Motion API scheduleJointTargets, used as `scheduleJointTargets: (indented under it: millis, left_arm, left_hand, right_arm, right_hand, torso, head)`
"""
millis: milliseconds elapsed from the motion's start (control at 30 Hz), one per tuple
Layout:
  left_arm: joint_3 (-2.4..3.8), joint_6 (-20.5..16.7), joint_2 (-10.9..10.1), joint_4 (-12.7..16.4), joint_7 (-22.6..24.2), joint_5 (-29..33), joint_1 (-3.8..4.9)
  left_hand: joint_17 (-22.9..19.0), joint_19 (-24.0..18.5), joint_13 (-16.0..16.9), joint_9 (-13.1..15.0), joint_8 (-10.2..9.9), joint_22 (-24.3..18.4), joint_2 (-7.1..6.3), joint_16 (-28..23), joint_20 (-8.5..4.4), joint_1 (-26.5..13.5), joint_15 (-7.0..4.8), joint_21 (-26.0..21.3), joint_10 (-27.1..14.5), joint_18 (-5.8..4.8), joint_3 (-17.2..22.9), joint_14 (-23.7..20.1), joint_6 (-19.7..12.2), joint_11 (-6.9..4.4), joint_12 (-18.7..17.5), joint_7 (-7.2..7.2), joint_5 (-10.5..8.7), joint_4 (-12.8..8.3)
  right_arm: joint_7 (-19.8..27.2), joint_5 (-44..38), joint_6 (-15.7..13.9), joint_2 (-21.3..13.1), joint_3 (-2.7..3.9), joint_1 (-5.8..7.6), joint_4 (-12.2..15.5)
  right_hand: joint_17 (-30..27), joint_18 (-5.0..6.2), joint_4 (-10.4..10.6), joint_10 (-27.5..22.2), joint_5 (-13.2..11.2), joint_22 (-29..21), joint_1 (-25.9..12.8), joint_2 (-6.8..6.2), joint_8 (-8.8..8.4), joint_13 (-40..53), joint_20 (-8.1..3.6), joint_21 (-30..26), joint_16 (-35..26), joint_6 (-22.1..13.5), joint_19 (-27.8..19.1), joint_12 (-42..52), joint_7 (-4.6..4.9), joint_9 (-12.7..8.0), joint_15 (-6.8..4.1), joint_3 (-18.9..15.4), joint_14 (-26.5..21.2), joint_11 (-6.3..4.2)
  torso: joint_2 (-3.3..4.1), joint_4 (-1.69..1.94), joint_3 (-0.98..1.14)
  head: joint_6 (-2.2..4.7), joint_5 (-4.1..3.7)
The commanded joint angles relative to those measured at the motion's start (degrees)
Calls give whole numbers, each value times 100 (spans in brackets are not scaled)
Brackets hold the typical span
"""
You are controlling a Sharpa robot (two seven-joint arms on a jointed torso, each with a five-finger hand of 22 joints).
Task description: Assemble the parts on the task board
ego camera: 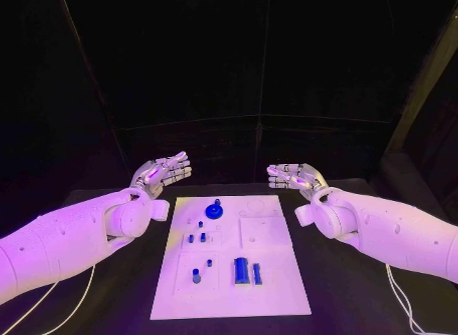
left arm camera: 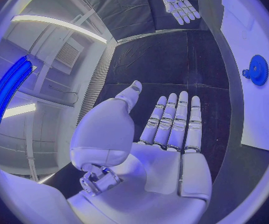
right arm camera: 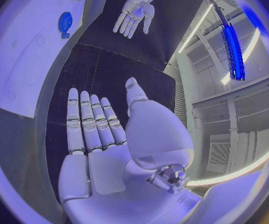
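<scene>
Beyond the task board (ego camera: 269, 293), left hand (ego camera: 164, 172) empty, right hand (ego camera: 294, 176) empty

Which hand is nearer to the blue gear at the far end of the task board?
The left hand, by a little. It hovers open just beyond the far left corner of the task board, close to the blue gear. The right hand hovers open past the far right corner.

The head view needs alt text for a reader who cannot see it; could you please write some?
A white task board with small blue parts lies on a black table. The left robot hand and right robot hand are open and empty beyond its far end.
</scene>
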Motion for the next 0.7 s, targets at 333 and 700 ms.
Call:
scheduleJointTargets:
  millis: [333,700]
  left_arm:
    - [176,-1821,-316,1356,323,-332,-272]
    - [314,-3153,-571,2425,546,-556,-497]
  left_hand:
    - [-165,-1666,-116,-120,-189,-705,114,-471,-610,-2897,-651,-245,-2309,-375,-672,-2135,-2170,-726,-253,-798,-114,4]
    - [-165,-2256,-116,-120,-189,-954,114,-902,-1175,-3923,-651,-245,-3126,-840,-1294,-2890,-2936,-726,-253,-798,-114,4]
  right_arm:
    - [584,737,-1703,-503,130,-135,1665]
    - [913,1164,-2681,-834,208,-229,2708]
  right_hand:
    - [-479,-377,-145,-2344,-751,-267,-3412,-168,-126,-121,-505,-661,-172,-2147,-2205,-264,-443,-205,-455,514,-2468,-676]
    - [-479,-840,-145,-3160,-751,-267,-4605,-168,-126,-121,-975,-1275,-172,-2897,-2969,-264,-846,-205,-455,514,-3332,-676]
  torso:
    - [-25,113,81]
    - [-25,113,81]
  head:
    - [102,138]
    - [102,138]
